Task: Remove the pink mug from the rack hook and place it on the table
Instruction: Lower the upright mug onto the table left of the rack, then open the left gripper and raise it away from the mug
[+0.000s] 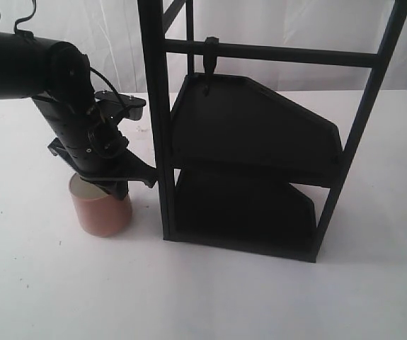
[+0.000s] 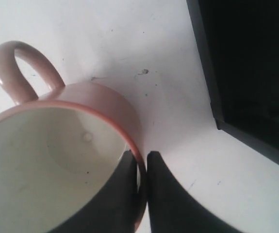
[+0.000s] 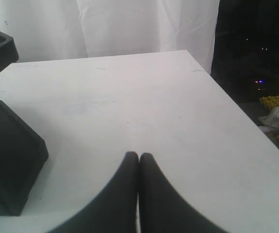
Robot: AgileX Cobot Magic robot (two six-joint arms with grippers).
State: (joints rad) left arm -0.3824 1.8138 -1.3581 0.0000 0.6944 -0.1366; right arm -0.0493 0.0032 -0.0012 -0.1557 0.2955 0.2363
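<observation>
The pink mug [image 1: 102, 207] stands upright on the white table [image 1: 40, 283], just left of the black rack [image 1: 260, 156]. My left gripper [image 1: 115, 185] is shut on its rim, one finger inside the cream-white bowl and one outside. In the left wrist view the mug [image 2: 98, 97] shows its looped handle pointing away from the gripper [image 2: 140, 156]. The rack hook [image 1: 209, 60] hangs bare from the crossbar. My right gripper [image 3: 139, 156] is shut with nothing in it, above bare table [image 3: 144, 97]; it is outside the exterior view.
The rack's front post [image 1: 157, 127] stands close to the right of the mug and the left arm. Its two slanted trays [image 1: 256, 131] fill the frame's inside. In the right wrist view the table's edge [image 3: 236, 104] and tray corners [image 3: 13, 155] show.
</observation>
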